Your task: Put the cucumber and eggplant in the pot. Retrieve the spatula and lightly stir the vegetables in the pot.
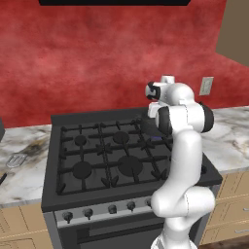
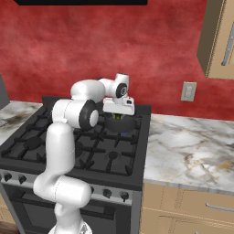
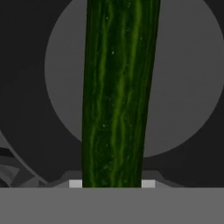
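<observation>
My gripper [image 3: 111, 183] is shut on the dark green cucumber [image 3: 116, 87], which runs lengthwise up the middle of the hand view. Directly below it lies the round dark pot [image 3: 183, 87] with its bare grey floor showing on both sides of the cucumber. In the right base view the gripper [image 2: 118, 116] points down over the pot [image 2: 121, 126] on the stove's back right burner, a sliver of the cucumber [image 2: 118, 118] showing under the hand. The spatula [image 1: 16, 159] lies on the marble counter left of the stove. I cannot make out the eggplant.
The black stove [image 1: 97, 151] has several burner grates and a row of knobs [image 1: 87, 212] along its front. Marble counter [image 2: 192, 141] extends to the right, with a wall outlet [image 2: 188, 91] above it and a wooden cabinet [image 2: 219, 36] at the upper right.
</observation>
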Controlling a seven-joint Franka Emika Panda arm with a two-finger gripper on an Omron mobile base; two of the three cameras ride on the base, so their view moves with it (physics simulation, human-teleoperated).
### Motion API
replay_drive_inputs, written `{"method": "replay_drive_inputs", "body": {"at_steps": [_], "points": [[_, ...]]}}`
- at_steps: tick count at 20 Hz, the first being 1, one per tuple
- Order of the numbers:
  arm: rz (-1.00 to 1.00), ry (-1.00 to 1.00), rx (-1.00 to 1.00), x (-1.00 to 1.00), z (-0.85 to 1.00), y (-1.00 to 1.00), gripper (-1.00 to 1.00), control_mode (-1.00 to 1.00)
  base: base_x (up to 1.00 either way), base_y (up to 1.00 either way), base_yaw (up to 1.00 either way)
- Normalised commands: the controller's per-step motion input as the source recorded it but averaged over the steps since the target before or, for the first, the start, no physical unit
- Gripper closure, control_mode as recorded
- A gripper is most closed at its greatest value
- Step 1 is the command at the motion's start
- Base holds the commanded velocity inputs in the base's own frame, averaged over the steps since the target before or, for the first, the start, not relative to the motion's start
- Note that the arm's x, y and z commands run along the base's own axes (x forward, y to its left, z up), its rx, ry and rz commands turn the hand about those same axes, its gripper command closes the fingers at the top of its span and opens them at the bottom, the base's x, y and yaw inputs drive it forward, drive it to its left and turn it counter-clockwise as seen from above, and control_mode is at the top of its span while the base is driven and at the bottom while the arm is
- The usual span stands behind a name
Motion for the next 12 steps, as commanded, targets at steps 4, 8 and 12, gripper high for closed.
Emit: {"method": "replay_drive_inputs", "body": {"at_steps": [4,8,12], "points": [[0.00,0.00,0.00,0.00,0.00,0.00,1.00,-1.00,0.00,0.00,0.00],[0.00,0.00,0.00,0.00,0.00,0.00,-1.00,-1.00,0.00,0.00,0.00],[0.00,0.00,0.00,0.01,0.00,0.00,-1.00,-1.00,0.00,0.00,0.00]]}}
